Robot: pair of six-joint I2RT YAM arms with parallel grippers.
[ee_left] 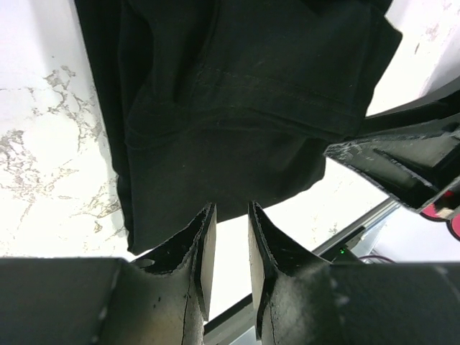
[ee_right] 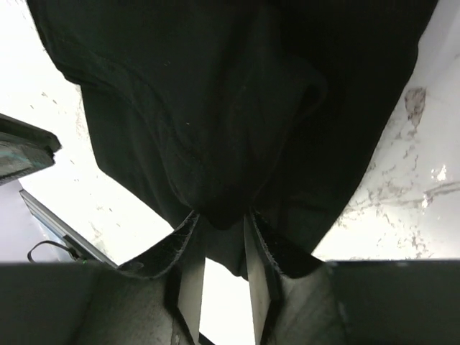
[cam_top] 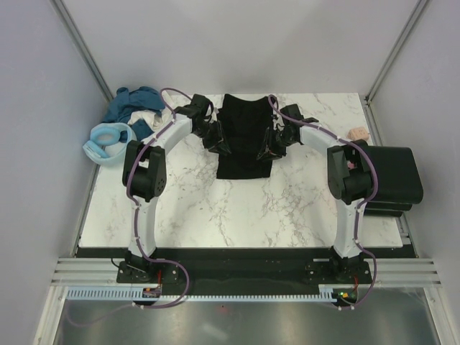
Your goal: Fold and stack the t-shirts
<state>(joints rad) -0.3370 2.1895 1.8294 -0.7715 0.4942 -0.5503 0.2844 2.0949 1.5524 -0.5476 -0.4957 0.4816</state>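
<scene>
One black t-shirt point(cam_top: 244, 136) on the counter point(cam_top: 215, 208). The right gripper point(ee_right: 223, 219) pinches its cloth; the left gripper point(ee_left: 231, 208) sits at the hem, grip unclear.

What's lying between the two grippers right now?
The black t-shirt fills the stretch between the left gripper and the right gripper, nothing else; the top view shows it.

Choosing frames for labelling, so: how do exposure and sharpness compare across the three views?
Top external: even light, sharp, black t-shirt a flat dark patch. Left wrist: marble table blown white, shirt seams readable. Right wrist: table glaring too, cloth nearly featureless.
</scene>
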